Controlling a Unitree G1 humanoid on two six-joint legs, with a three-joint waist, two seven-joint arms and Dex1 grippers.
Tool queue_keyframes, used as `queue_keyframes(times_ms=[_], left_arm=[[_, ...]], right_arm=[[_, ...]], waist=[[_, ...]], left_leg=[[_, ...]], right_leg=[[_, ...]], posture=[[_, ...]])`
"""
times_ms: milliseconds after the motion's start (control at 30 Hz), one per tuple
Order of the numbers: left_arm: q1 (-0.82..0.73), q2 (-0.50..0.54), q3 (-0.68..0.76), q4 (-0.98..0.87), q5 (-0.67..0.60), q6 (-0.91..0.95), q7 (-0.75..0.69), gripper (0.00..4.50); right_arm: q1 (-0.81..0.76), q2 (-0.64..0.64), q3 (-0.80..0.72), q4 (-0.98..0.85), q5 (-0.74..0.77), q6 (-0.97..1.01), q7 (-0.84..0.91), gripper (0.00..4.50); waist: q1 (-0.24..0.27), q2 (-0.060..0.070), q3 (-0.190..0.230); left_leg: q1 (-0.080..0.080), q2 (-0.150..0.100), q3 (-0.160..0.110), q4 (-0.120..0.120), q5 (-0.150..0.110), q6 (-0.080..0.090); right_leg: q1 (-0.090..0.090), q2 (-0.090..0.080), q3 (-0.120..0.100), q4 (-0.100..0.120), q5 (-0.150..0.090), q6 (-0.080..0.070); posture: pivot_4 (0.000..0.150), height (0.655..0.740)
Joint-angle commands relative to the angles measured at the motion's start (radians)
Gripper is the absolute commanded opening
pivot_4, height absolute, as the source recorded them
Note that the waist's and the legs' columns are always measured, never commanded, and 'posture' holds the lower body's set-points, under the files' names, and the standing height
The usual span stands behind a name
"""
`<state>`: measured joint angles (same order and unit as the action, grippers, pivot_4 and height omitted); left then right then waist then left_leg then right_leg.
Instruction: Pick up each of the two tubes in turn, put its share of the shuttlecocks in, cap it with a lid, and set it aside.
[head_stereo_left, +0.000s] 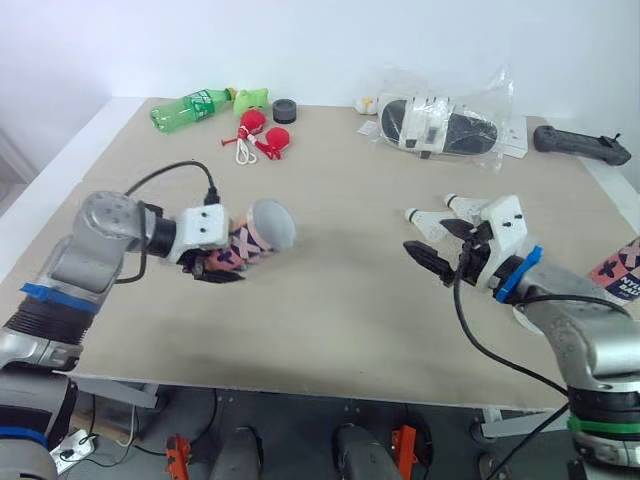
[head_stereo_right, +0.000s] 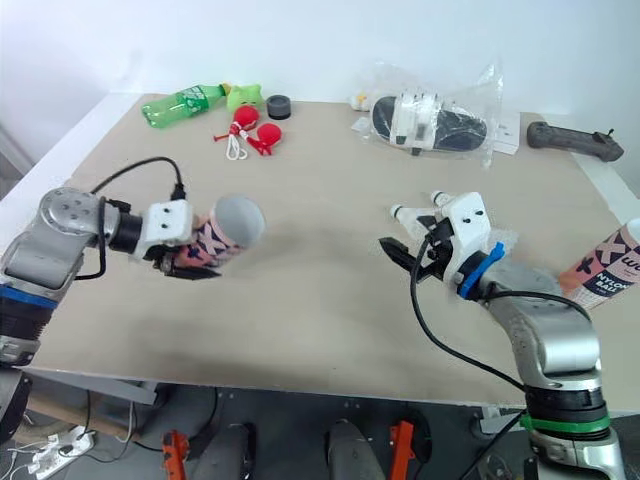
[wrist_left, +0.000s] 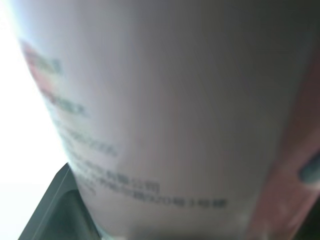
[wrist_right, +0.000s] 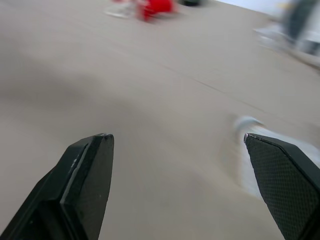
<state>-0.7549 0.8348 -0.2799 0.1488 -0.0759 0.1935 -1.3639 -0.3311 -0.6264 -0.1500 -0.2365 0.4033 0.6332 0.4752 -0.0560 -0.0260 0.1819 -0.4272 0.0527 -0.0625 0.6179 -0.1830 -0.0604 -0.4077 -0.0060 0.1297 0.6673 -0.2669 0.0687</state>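
the pink-and-black patterned cardboard tube (head_stereo_left: 250, 243) sits at about 9 o'clock on the pale wooden bench (head_stereo_left: 340, 300), lifted clear of the surface. the left end effector (head_stereo_left: 222, 264) is clenched round its lower body. the tube lies tilted, with its round grey end toward the middle of the bench. i cannot tell whether that end is an open mouth or a lid. the left wrist view shows the printed wall pressed right up against the fingers.

at about 4 o'clock the right end effector (wrist_right: 176, 137) hangs released, jaws wide apart and grasping nothing. just beyond it, toward 3 o'clock, at least two white feathered shuttlecocks (head_stereo_left: 428, 219) lie loose on the bench. a second patterned tube (head_stereo_right: 603, 268) is at the 3 o'clock edge, well apart from the first. its top is cut off, so i cannot tell whether it is capped.

judged from this, the first pick-up is done and little else. shuttlecocks remain outside, so the filling looks unfinished at best. what is left is loading the held tube, capping it and setting it aside, then the whole round for the second tube, unless that one is already closed. i can make out no certain lid. a small black round object (head_stereo_left: 285, 110) at 12 o'clock, beside a green plastic bottle (head_stereo_left: 190, 108), is too small to name.
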Motion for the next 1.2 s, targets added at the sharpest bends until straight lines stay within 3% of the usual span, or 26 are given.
queue_keyframes(times_ms=[33, 700, 733, 933, 1033, 1067, 1200], left_arm=[[-0.024, 0.0, -0.011, -0.039, 0.016, 0.022, -0.019, 3.15], [-0.019, -0.064, -0.03, -0.007, 0.069, 0.052, -0.009, 3.15], [-0.021, -0.067, -0.03, -0.003, 0.071, 0.049, -0.008, 3.13], [-0.028, -0.078, -0.027, 0.013, 0.074, 0.045, -0.01, 3.13], [-0.027, -0.081, -0.027, 0.017, 0.073, 0.047, -0.01, 3.13], [-0.025, -0.081, -0.027, 0.018, 0.073, 0.047, -0.009, 3.13], [-0.023, -0.085, -0.028, 0.019, 0.074, 0.048, -0.007, 3.13]], right_arm=[[-0.047, 0.04, 0.01, 0.067, -0.077, -0.051, -0.079, 4.5], [-0.324, 0.225, 0.046, 0.645, -0.231, -0.329, -0.131, 4.5], [-0.332, 0.231, 0.043, 0.662, -0.232, -0.338, -0.133, 3.97], [-0.348, 0.238, 0.05, 0.705, -0.249, -0.382, -0.127, 1.88], [-0.343, 0.229, 0.051, 0.686, -0.249, -0.39, -0.108, 0.39], [-0.341, 0.222, 0.051, 0.668, -0.247, -0.389, -0.096, 0.16], [-0.313, 0.165, 0.075, 0.499, -0.198, -0.345, 0.058, 0.16]], waist=[[-0.002, 0.0, 0.0], [-0.013, 0.001, 0.0], [-0.015, 0.001, 0.0], [-0.021, 0.001, 0.0], [-0.021, 0.001, 0.0], [-0.021, 0.001, 0.0], [-0.021, 0.002, 0.001]], left_leg=[[0.0, 0.0, 0.0, 0.0, 0.0, 0.0], [0.0, 0.0, 0.0, 0.0, 0.0, 0.001], [0.0, 0.0, 0.0, 0.0, 0.0, 0.001], [0.0, 0.0, -0.001, 0.0, 0.0, 0.001], [0.0, 0.0, -0.001, 0.0, 0.0, 0.001], [0.0, 0.0, -0.001, 0.0, 0.0, 0.001], [0.001, -0.001, -0.001, 0.001, 0.0, 0.001]], right_leg=[[0.0, 0.0, 0.0, 0.0, 0.0, 0.0], [0.0, 0.0, 0.0, 0.001, 0.003, -0.006], [0.0, 0.0, 0.0, 0.001, 0.003, -0.006], [0.0, 0.0, 0.0, 0.002, 0.003, -0.006], [0.0, 0.0, 0.0, 0.002, 0.003, -0.006], [0.0, 0.0, 0.0, 0.003, 0.003, -0.006], [0.0, 0.0, 0.0, 0.004, 0.003, -0.006]], posture=[[0.15, 0.74], [0.15, 0.74], [0.15, 0.74], [0.15, 0.74], [0.15, 0.74], [0.15, 0.74], [0.15, 0.74]])
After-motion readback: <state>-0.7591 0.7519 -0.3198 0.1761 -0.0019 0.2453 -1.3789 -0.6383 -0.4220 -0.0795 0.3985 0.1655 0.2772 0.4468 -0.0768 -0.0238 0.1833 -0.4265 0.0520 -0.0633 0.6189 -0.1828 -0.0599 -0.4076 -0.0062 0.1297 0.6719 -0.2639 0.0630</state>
